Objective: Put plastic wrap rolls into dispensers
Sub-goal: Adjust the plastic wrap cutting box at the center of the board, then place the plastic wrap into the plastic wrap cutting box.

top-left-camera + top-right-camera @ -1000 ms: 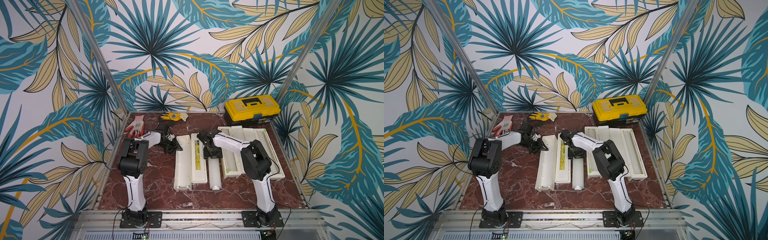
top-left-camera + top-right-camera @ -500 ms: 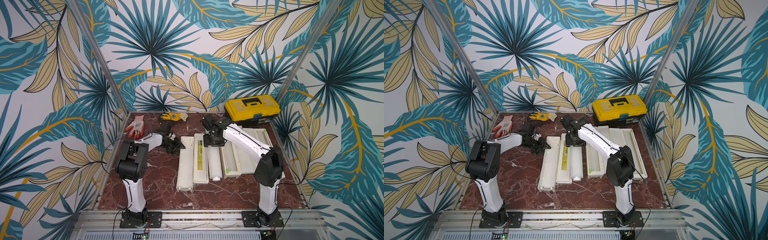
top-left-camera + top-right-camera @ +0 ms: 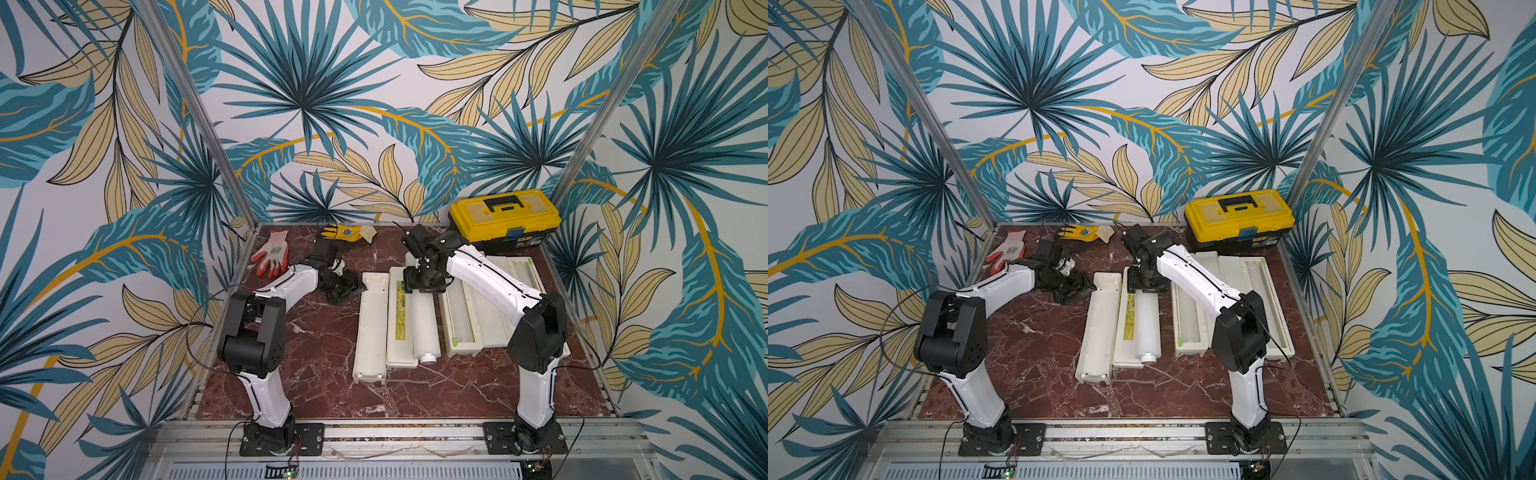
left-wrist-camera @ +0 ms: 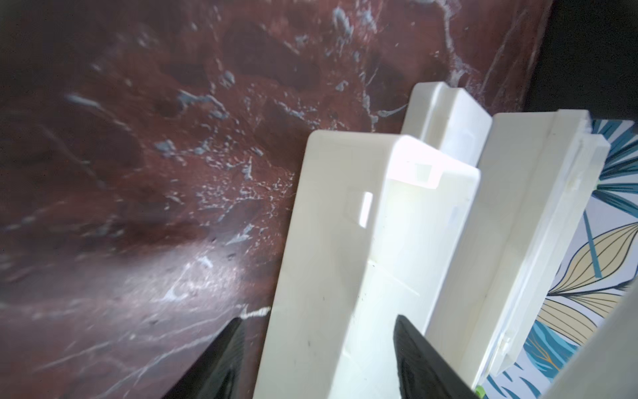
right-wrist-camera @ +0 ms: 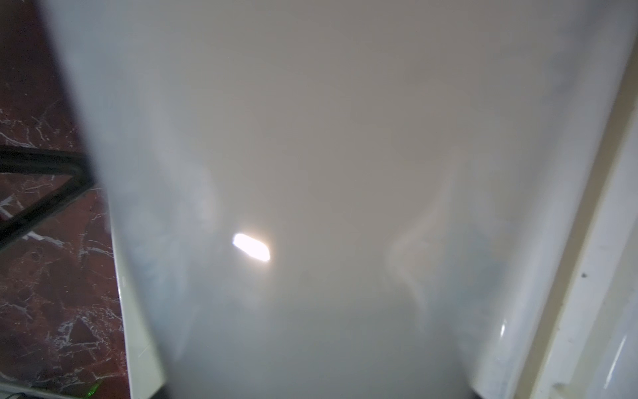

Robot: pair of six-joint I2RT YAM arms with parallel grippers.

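An open dispenser lies mid-table in both top views, its base beside the lid with the yellow label point(image 3: 401, 320). A plastic wrap roll point(image 3: 424, 320) is held up over the lid, its core stub point(image 3: 1148, 357) toward the front. My right gripper point(image 3: 424, 286) is shut on the roll's far end. The roll point(image 5: 310, 172) fills the right wrist view and hides the fingers. My left gripper point(image 3: 359, 287) is at the base's far end. Its fingers point(image 4: 221, 362) stand open on either side of the base point(image 4: 362, 241) edge without touching it.
Two more open dispensers point(image 3: 461, 320) point(image 3: 523, 282) lie to the right, under my right arm. A yellow-and-black toolbox point(image 3: 505, 218) stands at the back right. A red-and-white glove point(image 3: 272, 253) and a yellow glove point(image 3: 347, 232) lie at the back left.
My right arm has stretched toward the back, carrying the roll with it and lifting it off the table. My left gripper's jaws have opened at the base's end.
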